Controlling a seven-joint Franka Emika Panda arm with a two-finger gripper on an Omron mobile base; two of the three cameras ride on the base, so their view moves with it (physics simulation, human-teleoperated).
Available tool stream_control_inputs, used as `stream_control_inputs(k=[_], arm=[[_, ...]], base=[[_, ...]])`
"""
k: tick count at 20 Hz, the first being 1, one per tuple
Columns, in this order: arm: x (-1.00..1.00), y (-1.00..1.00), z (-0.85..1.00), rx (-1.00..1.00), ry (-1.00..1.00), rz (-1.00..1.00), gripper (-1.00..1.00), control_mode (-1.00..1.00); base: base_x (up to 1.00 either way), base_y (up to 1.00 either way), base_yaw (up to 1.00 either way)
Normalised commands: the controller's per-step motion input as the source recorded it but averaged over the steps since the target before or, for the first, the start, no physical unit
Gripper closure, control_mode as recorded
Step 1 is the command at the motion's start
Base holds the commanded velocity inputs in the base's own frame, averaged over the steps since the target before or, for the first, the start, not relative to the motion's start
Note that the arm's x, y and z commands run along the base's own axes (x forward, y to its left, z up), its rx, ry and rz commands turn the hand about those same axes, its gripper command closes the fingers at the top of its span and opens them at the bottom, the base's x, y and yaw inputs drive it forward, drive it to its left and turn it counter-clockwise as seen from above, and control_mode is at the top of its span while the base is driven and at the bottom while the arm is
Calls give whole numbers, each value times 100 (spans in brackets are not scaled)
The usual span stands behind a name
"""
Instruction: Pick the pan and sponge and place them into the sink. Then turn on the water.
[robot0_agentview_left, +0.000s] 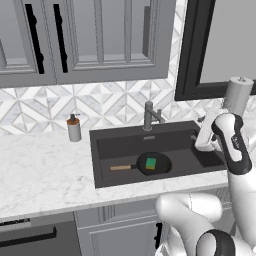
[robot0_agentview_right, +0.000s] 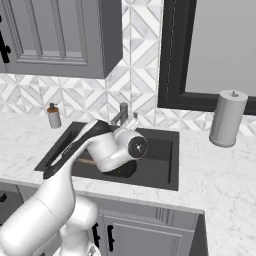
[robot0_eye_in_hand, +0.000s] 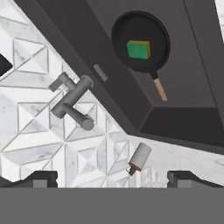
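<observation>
The black pan (robot0_agentview_left: 152, 164) lies on the floor of the dark sink (robot0_agentview_left: 115, 145), its wooden handle (robot0_agentview_left: 123, 168) pointing left. The green sponge (robot0_agentview_left: 150, 163) rests inside the pan. My gripper (robot0_agentview_left: 199, 132) hovers over the sink's right side, above the basin and to the right of the grey faucet (robot0_agentview_left: 150, 116). In the hand view its fingertips (robot0_eye_in_hand: 43, 178) stand wide apart with nothing between them, so the gripper (robot0_eye_in_hand: 116, 179) is open. That view looks at the faucet (robot0_eye_in_hand: 72, 103), with the pan (robot0_eye_in_hand: 140, 26) and sponge (robot0_eye_in_hand: 138, 49) beyond it. No water runs from the spout.
A soap dispenser (robot0_agentview_left: 74, 128) stands on the marble counter left of the sink. A grey paper towel roll (robot0_agentview_right: 227, 118) stands at the right under the dark window frame. Grey wall cabinets hang above the counter.
</observation>
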Motion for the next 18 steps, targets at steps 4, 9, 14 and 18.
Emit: stream_control_inputs(k=[4,9,14,18], arm=[[1,-8,-1,20,8,0,-100,-100],[18,0,-5,10,10,-1,-100,-100],[36,0,-7,9,7,0,-100,-100],[37,0,-19,10,0,0,-100,-100]], base=[[0,0,0],[0,0,0],[0,0,0],[0,0,0]])
